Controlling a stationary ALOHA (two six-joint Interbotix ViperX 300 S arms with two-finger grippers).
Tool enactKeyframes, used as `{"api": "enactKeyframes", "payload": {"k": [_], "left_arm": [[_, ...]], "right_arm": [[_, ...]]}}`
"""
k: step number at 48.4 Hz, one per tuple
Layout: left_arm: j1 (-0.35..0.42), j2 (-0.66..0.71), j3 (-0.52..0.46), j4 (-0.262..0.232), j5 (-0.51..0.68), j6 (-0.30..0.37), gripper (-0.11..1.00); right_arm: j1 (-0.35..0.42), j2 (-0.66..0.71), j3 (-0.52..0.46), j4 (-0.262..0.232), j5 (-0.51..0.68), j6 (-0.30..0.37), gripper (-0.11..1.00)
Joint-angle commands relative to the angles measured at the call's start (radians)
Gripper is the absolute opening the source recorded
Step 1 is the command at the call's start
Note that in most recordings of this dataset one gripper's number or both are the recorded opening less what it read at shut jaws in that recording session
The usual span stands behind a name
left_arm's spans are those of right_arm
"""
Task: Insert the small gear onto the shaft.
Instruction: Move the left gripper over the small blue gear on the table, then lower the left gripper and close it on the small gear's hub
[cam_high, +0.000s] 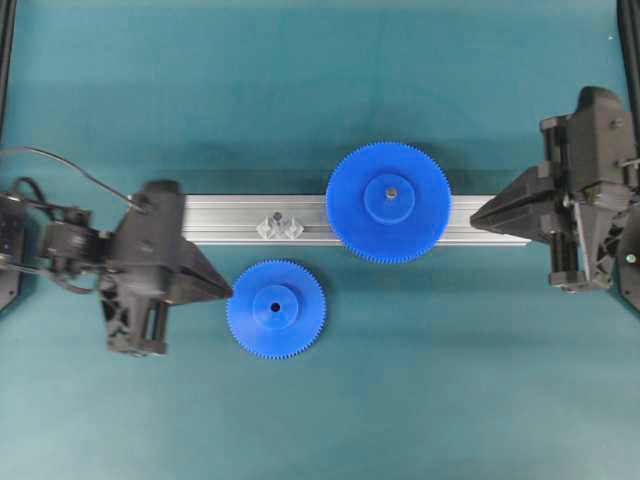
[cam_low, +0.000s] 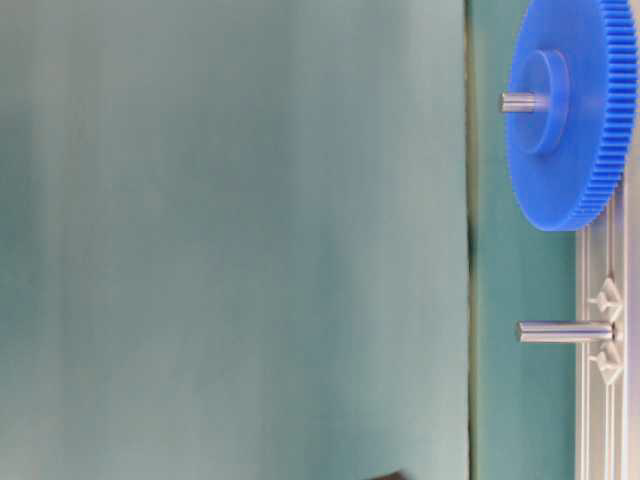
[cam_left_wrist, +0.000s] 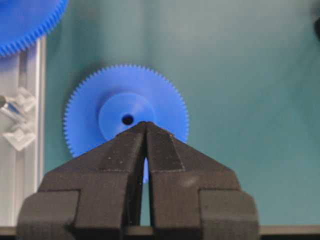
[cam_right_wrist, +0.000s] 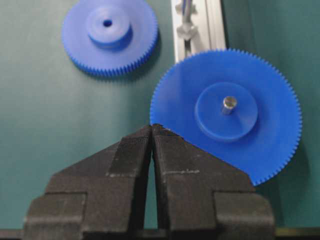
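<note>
The small gear lies flat on the teal mat just below the rail, hub up; it also shows in the left wrist view and the right wrist view. The shaft stands bare on its silvery bracket on the rail, just above the small gear; it also shows in the table-level view. My left gripper is shut and empty, its tip at the small gear's left rim. My right gripper is shut and empty at the rail's right end.
A wider blue gear sits on its own pin on the ribbed aluminium rail, right of the shaft; it also shows in the table-level view and the right wrist view. Teal mat lies all around.
</note>
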Motion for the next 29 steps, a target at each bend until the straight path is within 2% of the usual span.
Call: {"api": "enactKeyframes", "payload": {"k": [1,6,15,18,23,29], "left_arm": [[-0.011,0.044,-0.044,0.002,0.002,-0.002,0.08],[-0.017,0.097,-0.067,0.0,0.012,-0.003,0.27],[-0.017,0.183,-0.118,0.002,0.054,-0.015,0.78],[-0.018,0.21,-0.133,0.0,0.069,-0.037,0.89],[-0.018,0.264,-0.164,0.002,0.095,-0.067,0.9],[-0.018,0.308,-0.193,0.003,0.117,-0.071,0.89]], "right_arm": [[-0.002,0.003,-0.029,0.003,-0.008,0.012,0.11],[-0.002,0.003,-0.035,0.002,-0.005,0.044,0.11],[-0.002,0.005,-0.035,0.002,0.015,0.071,0.11],[-0.002,0.003,-0.035,0.002,0.017,0.071,0.11],[-0.002,0.003,-0.035,0.002,0.017,0.071,0.11],[-0.002,0.003,-0.034,0.002,0.017,0.071,0.11]]}}
